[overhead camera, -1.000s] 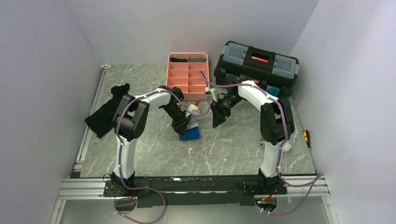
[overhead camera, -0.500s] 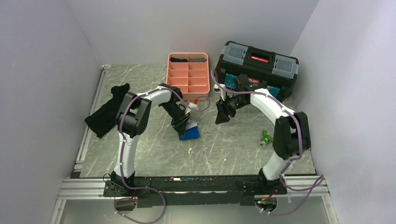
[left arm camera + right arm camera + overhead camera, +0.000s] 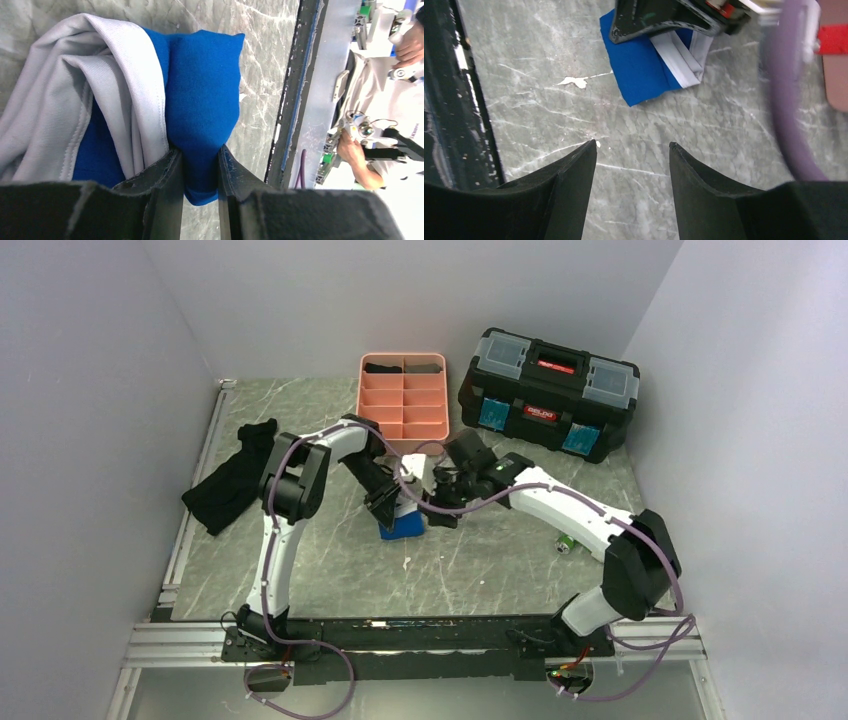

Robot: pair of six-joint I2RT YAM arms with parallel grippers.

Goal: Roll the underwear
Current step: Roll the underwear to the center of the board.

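Blue underwear [image 3: 200, 85] sits pinched in the left hand [image 3: 199, 152], right hand [image 3: 632, 146] gaping nearby.

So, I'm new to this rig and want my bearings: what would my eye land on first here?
The small bright-blue fabric underwear with a white band, at the middle of the grey marbled table, pinched in the left arm's fingers. The right arm's fingers hang open just beside it. Behind stand a pink compartment tray and a black plastic toolbox.
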